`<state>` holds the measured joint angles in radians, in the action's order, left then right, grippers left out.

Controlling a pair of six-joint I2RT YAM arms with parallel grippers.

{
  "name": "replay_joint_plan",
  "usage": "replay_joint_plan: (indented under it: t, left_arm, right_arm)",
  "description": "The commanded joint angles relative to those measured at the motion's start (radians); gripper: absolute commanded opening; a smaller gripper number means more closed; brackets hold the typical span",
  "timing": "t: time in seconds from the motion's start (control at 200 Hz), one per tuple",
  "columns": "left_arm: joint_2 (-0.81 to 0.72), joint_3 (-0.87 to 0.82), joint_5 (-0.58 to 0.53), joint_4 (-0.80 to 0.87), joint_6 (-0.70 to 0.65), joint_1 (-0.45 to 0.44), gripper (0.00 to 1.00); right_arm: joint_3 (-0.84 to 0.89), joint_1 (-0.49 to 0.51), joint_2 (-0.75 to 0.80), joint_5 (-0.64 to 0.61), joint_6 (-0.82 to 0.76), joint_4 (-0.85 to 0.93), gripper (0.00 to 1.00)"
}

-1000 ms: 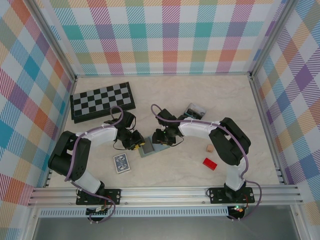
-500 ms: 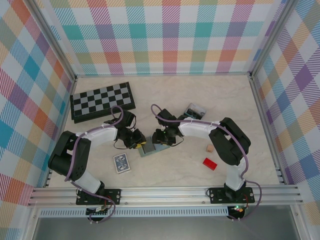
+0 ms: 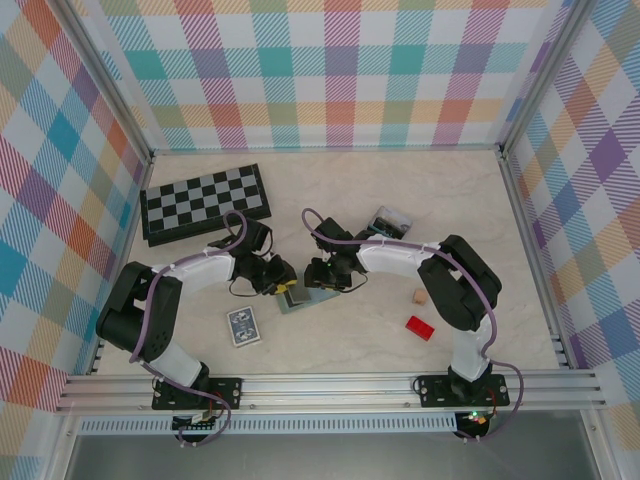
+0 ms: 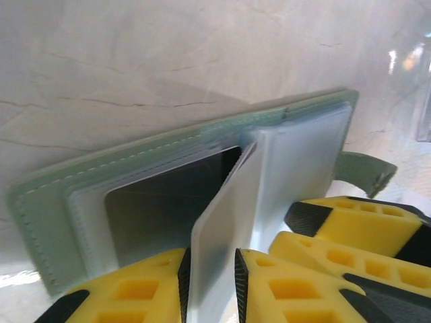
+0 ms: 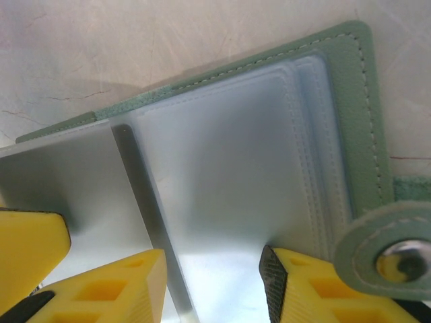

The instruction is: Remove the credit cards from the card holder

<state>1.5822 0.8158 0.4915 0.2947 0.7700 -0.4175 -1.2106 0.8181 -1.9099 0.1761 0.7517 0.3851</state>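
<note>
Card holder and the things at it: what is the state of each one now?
card holder: open, lying flat
sleeve page: partly turned, tilted up
dark card: in its slot
left gripper: jaws shut on sleeve page
right gripper: jaws apart, resting on card holder

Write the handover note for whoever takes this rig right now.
Left gripper: shut on a sleeve page of the card holder, partly turned over.
Right gripper: jaws apart, fingertips on the holder's pale panel, seemingly pinning it.
Holder lies open; a dark card sits in its slot.
Done: no card fully out.
To do: finish turning the page, then take the cards out.
</note>
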Motion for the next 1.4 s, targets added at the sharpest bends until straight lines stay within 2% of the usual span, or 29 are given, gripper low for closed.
replay_joint_plan:
  t: [0.0, 0.16, 0.37, 0.545, 0.675, 0.78, 0.91, 1.18, 1.395]
  left_arm:
    - [-0.024, -0.010, 0.046, -0.060, 0.016, -0.007, 0.26]
    - [-0.021, -0.014, 0.091, -0.123, 0.046, -0.011, 0.26]
    - [0.013, 0.004, 0.147, -0.231, 0.108, -0.039, 0.32]
    - [0.063, 0.068, 0.154, -0.250, 0.119, -0.082, 0.40]
    - [0.065, 0.071, 0.115, -0.229, 0.123, -0.073, 0.44]
    - [0.034, 0.043, 0.062, -0.214, 0.139, -0.044, 0.43]
    - [-0.004, 0.005, 0.003, -0.164, 0.132, -0.010, 0.38]
    - [0.025, -0.019, -0.008, -0.151, 0.128, -0.004, 0.26]
    - [0.060, -0.009, 0.019, -0.170, 0.131, -0.006, 0.24]
  right_arm:
    - [0.032, -0.005, 0.034, 0.016, 0.002, -0.006, 0.44]
    - [0.070, -0.011, 0.132, -0.022, 0.001, -0.048, 0.45]
    - [0.123, -0.024, 0.244, -0.132, 0.015, -0.044, 0.49]
    - [0.164, -0.035, 0.310, -0.198, 0.020, -0.037, 0.50]
    - [0.171, -0.034, 0.332, -0.209, -0.007, -0.039, 0.50]
    - [0.165, -0.034, 0.323, -0.184, -0.036, -0.045, 0.50]
    - [0.129, -0.034, 0.273, -0.110, -0.077, -0.051, 0.46]
    - [0.016, -0.031, 0.117, -0.016, -0.108, -0.020, 0.32]
    - [-0.037, -0.030, 0.039, -0.053, -0.108, 0.036, 0.30]
